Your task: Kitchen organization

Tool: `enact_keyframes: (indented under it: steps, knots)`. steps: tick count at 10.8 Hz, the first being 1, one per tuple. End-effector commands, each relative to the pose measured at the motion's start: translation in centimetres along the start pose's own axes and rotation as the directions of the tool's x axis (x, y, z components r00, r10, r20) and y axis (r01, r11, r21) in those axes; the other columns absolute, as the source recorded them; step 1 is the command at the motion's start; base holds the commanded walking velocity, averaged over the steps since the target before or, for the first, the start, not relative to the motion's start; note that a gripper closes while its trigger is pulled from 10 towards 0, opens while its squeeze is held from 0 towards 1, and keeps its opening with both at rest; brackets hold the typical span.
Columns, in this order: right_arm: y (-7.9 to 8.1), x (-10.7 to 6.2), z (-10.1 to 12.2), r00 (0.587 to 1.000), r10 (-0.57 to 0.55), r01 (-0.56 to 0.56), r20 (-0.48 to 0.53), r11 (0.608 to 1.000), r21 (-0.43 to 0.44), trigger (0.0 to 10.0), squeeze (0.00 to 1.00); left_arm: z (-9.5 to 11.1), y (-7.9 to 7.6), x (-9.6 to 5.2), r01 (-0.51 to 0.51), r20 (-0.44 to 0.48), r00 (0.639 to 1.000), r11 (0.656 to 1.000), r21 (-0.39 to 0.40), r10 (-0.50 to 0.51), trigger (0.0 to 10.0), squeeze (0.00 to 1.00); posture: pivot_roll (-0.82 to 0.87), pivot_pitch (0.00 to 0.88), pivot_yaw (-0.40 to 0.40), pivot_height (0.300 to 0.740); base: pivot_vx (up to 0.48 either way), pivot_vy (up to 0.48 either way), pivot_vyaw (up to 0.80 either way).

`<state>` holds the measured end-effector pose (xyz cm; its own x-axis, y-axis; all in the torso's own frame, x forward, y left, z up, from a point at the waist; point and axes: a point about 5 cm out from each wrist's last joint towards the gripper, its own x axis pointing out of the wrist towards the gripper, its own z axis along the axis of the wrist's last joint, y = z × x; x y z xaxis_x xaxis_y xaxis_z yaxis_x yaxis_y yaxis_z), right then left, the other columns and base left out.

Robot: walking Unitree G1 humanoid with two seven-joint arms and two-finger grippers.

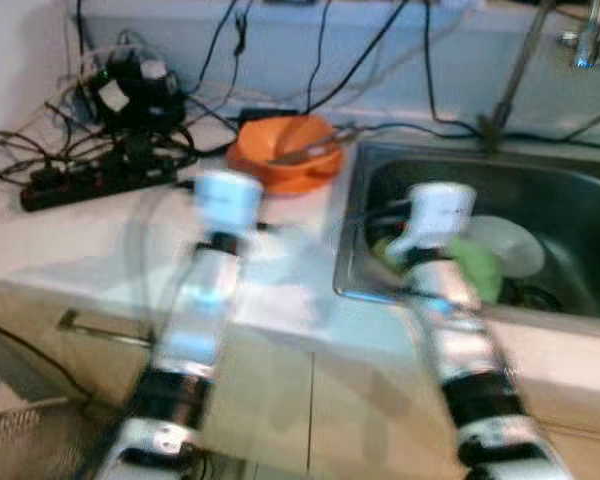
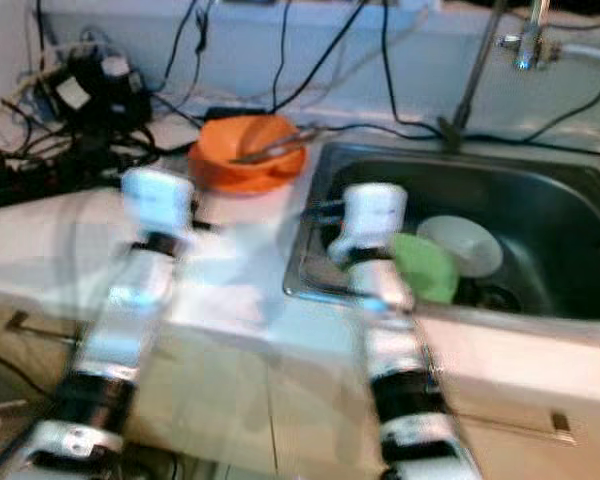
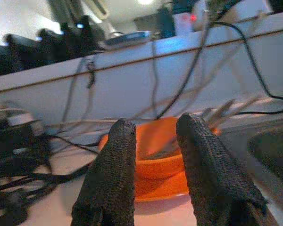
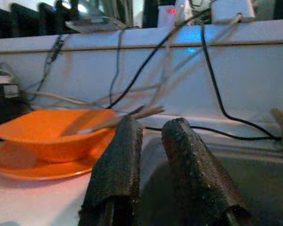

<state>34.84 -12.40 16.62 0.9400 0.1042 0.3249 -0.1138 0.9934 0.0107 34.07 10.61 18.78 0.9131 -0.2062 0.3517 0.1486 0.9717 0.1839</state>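
two arms reach over the counter, blurred as if mid-motion. left gripper points at the orange bowl, its fingers a little apart with nothing between them. right gripper hovers by the sink rim, fingers nearly together, a thin gap, empty. the bowl sits on an orange plate just left of the sink, utensils lying across it with handles over the rim toward the sink, which looks like dirty ware parked for washing. in the basin lie a green plate and a white plate, overlapping. a power strip and cables crowd the back left, so my guess is the clearest way to the bowl is from the front, over the bare counter; the sink edge sits close on its right, leaving little room there
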Motion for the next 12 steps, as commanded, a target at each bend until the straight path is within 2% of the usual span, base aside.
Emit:
enact_keyframes:
  steps: [1, 8, 10, 12]
  knots:
    - [1.11, 0.18, 0.11, 1.000, 0.025, -0.025, 0.004, 1.000, 0.015, 10.0, 0.00, 0.29, 1.01, 0.17, -0.019, 0.005, 1.000, 1.000, 0.010, 0.019, 10.0, 0.00, 0.14, 0.013, 0.026, 0.740, 0.285, 0.000, 0.00]
    - [1.31, 0.12, -0.03, 1.000, 0.030, -0.030, -0.001, 0.999, 0.012, 10.0, 0.00, 0.50, 0.87, 0.24, -0.004, 0.009, 1.000, 1.000, 0.007, 0.004, 10.0, 0.00, 0.15, 0.013, 0.024, 0.740, 0.284, 0.000, 0.00]
    - [1.33, 0.14, -0.05, 1.000, 0.029, -0.029, -0.002, 1.000, 0.012, 10.0, 0.00, 0.73, 0.48, 0.29, 0.034, 0.015, 0.999, 0.999, -0.014, -0.034, 10.0, 0.00, 0.15, 0.014, 0.024, 0.740, 0.000, 0.000, 0.00]
    - [1.39, 0.12, -0.08, 1.000, 0.027, -0.027, -0.004, 1.000, 0.010, 10.0, 0.00, 0.88, 0.59, 0.88, 0.094, -0.048, 0.994, 0.994, -0.054, -0.096, 10.0, 0.00, 0.15, 0.015, 0.028, 0.740, 0.000, 0.000, 0.00]
